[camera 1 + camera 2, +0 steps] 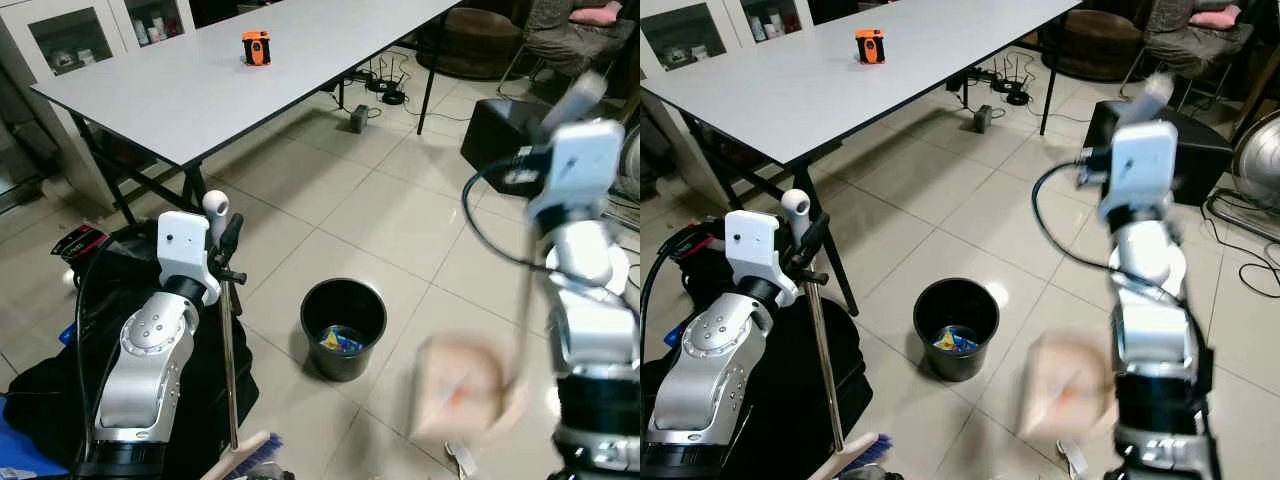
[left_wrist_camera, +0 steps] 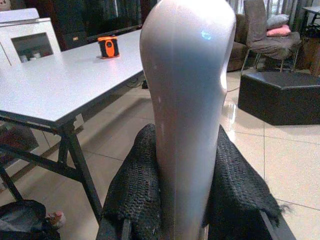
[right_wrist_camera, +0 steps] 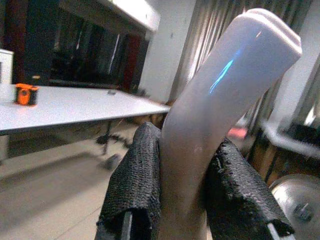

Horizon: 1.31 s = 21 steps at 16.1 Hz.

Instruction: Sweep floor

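Grey surface [image 1: 200, 90] upper left, tiled floor [image 1: 400, 210] open beside it; bin [image 1: 343, 328] mid-floor. Left fingers [image 2: 137, 190] pinch broom [image 1: 229, 370]; right fingers [image 3: 132, 185] pinch dustpan [image 1: 465, 390] handle.

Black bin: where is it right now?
The black bin stands on the tiled floor in the head views, centre, between the broom on the robot's left and the blurred dustpan on its right, forward of the grey table.
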Tool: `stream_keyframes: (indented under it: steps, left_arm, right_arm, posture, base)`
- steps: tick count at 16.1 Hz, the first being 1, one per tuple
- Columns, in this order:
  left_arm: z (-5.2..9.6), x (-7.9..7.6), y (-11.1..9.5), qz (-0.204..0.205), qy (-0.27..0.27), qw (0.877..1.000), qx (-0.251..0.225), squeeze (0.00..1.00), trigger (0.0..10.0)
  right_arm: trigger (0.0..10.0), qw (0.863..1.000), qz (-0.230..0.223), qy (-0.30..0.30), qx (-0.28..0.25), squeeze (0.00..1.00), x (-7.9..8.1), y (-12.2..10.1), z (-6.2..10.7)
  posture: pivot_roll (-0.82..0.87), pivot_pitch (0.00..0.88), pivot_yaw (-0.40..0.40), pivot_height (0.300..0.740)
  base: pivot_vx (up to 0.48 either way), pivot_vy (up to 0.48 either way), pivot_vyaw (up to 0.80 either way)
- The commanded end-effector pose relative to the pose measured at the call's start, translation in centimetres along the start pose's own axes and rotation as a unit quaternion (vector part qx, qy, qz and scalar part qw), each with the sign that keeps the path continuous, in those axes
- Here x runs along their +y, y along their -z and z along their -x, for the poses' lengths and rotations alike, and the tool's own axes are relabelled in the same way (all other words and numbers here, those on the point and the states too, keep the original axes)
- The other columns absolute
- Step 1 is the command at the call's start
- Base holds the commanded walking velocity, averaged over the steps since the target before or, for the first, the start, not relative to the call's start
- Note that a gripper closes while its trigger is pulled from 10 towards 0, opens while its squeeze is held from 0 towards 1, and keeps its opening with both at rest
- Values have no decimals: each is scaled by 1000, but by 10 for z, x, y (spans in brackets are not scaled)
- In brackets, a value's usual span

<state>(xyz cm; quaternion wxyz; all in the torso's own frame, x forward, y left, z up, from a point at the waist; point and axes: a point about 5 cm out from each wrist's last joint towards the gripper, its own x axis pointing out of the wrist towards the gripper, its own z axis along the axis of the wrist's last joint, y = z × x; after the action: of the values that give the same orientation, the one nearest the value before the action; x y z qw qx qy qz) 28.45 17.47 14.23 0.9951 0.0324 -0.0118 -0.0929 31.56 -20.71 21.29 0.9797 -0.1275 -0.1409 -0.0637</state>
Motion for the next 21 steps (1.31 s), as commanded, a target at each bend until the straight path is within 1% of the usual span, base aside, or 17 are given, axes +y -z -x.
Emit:
stream_keyframes:
  steps: [1,3,5,7,12,14,17,19,21]
  left_arm:
    - [1,-2,-7,0,7,1000,-12,0,10000]
    - [1,-2,-7,-1,9,1000,-12,0,10000]
    - [3,-3,-7,-1,14,1000,-8,0,10000]
    - [3,-4,-7,1,15,1000,-5,0,10000]
    - [3,-9,-6,6,27,1000,-1,0,10000]
    - [3,-10,-6,8,28,1000,1,0,10000]
    - [3,-11,-7,9,27,1000,1,0,10000]
    - [3,-10,-6,10,27,1000,1,0,10000]
    - [2,-11,-7,10,28,1000,1,0,10000]
  right_arm:
    - [10000,1000,-9,10,-27,0,-3,-15,0]
    - [10000,999,-38,17,-1,0,1,-7,7]
    - [10000,999,-39,11,15,0,5,-2,15]
    - [10000,999,-32,3,21,0,7,1,21]
    - [10000,1000,-18,7,23,0,2,4,31]
    - [10000,999,-24,7,29,0,2,6,34]
    - [10000,999,-26,2,33,0,5,7,34]
    - [10000,998,-20,-1,54,0,8,12,38]
    - [10000,997,-29,3,71,0,9,16,42]
  posture:
    - [15,0,24,740]
    - [24,0,26,740]
    - [26,0,27,740]
    - [26,0,32,740]
    - [16,0,46,740]
    - [20,0,42,740]
    - [18,0,40,740]
    - [14,0,41,740]
    - [12,0,42,740]
  base:
    - [0,0,0]
    - [0,0,0]
    - [0,0,0]
    - [-247,0,0]
    - [-276,0,0]
    - [-315,0,0]
    - [-315,0,0]
    - [-317,0,0]
    - [-319,0,0]
